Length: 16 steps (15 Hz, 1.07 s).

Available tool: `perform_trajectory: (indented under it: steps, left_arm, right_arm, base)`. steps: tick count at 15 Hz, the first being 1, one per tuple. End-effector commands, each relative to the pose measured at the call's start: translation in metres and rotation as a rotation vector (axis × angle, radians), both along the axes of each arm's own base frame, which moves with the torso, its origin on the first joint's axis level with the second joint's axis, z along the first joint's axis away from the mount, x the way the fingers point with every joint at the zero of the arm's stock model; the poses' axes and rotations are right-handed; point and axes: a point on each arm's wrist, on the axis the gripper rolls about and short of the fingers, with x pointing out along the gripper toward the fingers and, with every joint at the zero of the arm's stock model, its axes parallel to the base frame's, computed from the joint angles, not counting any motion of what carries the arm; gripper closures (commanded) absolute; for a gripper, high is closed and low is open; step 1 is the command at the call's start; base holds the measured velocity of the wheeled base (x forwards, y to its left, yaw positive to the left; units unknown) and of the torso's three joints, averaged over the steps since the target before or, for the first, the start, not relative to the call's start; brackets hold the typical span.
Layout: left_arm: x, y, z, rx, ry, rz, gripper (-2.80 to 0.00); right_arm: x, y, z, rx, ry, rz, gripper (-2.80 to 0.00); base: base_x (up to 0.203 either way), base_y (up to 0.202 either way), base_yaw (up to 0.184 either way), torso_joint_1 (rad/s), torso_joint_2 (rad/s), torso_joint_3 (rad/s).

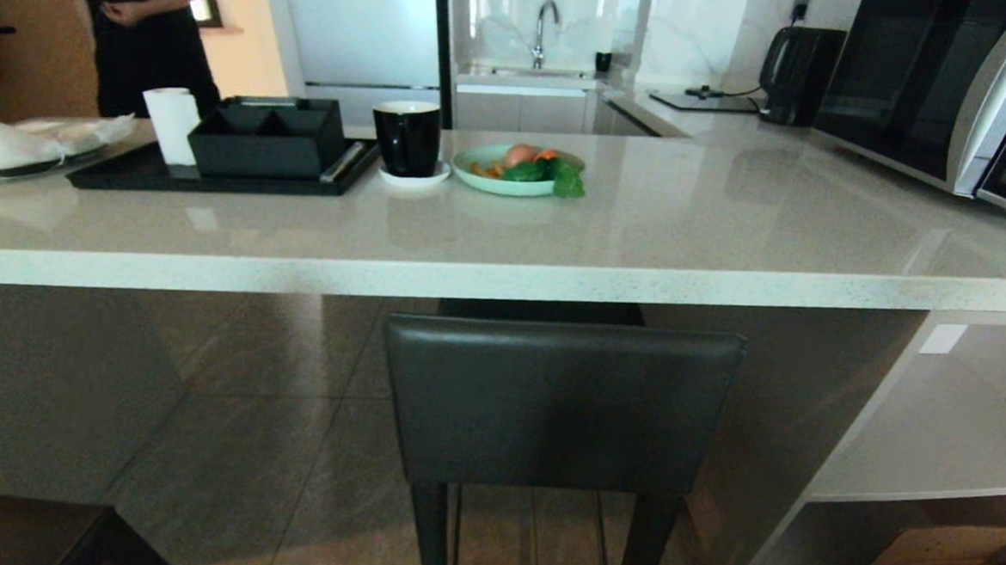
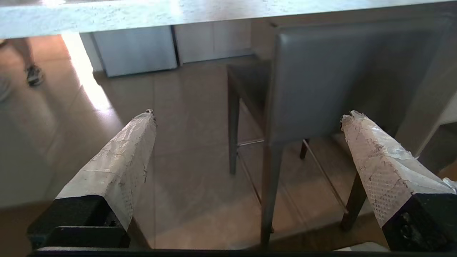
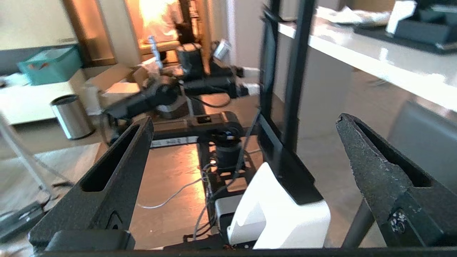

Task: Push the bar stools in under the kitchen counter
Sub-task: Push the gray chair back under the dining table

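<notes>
Head view shows one stool (image 1: 561,402) standing square before the counter (image 1: 503,278), its dark backrest just under the speckled edge and its seat already tucked beneath the top; neither arm appears here. At the bottom left corner a dark shape (image 1: 68,535) pokes in, too little of it showing to name. On the counter sit a black tray (image 1: 216,180) with a black box (image 1: 269,139) and a paper roll (image 1: 172,124), a black mug (image 1: 406,137) on a saucer, a plate of vegetables (image 1: 522,170), and a microwave (image 1: 952,91) at the right. A person in dark clothes (image 1: 142,27) stands behind the counter at the far left. From the left wrist view, the left gripper (image 2: 248,114) hangs short of the stool (image 2: 314,89), its taped fingers (image 2: 121,164) spread wide and holding nothing, the backrest and legs seen between them, apart from both tips. From the right wrist view, the right gripper (image 3: 244,121) is likewise wide open and empty, turned sideways across the robot's own base (image 3: 278,214) toward the room, with the counter's edge (image 3: 375,67) and a grey stool back (image 3: 425,139) beside one finger.
</notes>
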Motion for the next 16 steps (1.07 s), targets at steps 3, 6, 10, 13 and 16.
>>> perform_trajectory:
  steps: [3, 6, 10, 13, 16]
  left_arm:
    - [-0.002, 0.000, -0.006, 0.000, -0.008, 0.005, -2.80]
    - [0.002, 0.000, -0.012, 0.004, 0.017, 0.007, -2.80]
    - [0.010, 0.001, -0.022, 0.001, 0.023, 0.047, -2.80]
    - [0.018, 0.002, -0.031, -0.005, 0.007, 0.087, -2.80]
    - [0.024, 0.002, -0.040, -0.005, 0.012, 0.093, -2.80]
  right_arm:
    - [-0.018, -0.003, -0.012, -0.005, -0.021, 0.043, -2.80]
    - [-0.028, -0.007, -0.057, 0.022, 0.031, 0.064, -2.80]
    - [0.022, -0.011, -0.107, 0.306, 0.179, -0.195, -2.80]
    - [0.060, -0.017, -0.148, 0.322, -0.006, -0.653, -2.80]
    - [0.083, -0.025, -0.188, 0.081, -0.136, -1.142, -2.80]
  base:
    - [0.000, 0.000, 0.000, 0.000, 0.00, 0.000]
    - [0.000, 0.000, 0.000, 0.000, 0.00, 0.000]
    - [0.000, 0.000, 0.000, 0.000, 0.00, 0.000]
    - [0.000, 0.000, 0.000, 0.000, 0.00, 0.000]
    - [0.000, 0.000, 0.000, 0.000, 0.00, 0.000]
